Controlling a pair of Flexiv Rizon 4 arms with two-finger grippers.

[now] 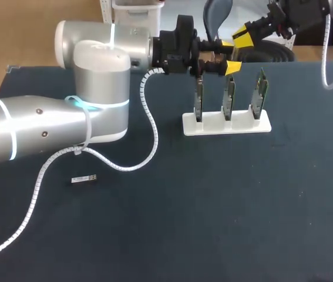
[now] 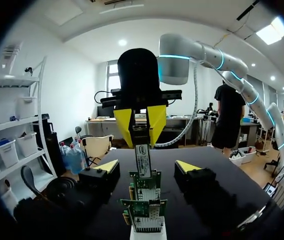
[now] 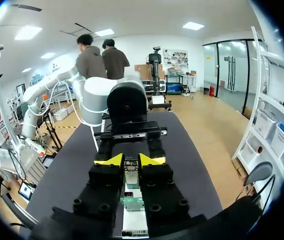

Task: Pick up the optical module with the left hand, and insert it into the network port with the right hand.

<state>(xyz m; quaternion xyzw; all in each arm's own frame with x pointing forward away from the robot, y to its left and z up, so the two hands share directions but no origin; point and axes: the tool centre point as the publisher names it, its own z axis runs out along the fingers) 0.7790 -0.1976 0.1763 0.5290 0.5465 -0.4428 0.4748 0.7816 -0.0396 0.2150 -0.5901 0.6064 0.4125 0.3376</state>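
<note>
In the head view, the left end effector (image 1: 231, 56) is hovering, fingers apart, just above three cards (image 1: 229, 97) in one stand (image 1: 226, 124). The right end effector (image 1: 244, 36) is sitting just beyond, partly cut off. A loose module (image 1: 84, 178) is lying on the counter (image 1: 213, 223), below and to the left of the left end effector.

In the left wrist view, the right end effector is clamping a held module (image 2: 142, 160) ahead of the parted fingers (image 2: 107, 166). The module's lower end is clear of the cards, and the port is hard to make out.

In the right wrist view, the yellow tips are pinching the held module, and the fingers are hiding most of the cards beneath.

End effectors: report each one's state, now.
Left end effector: open, holding nothing.
Right end effector: closed on the optical module.
</note>
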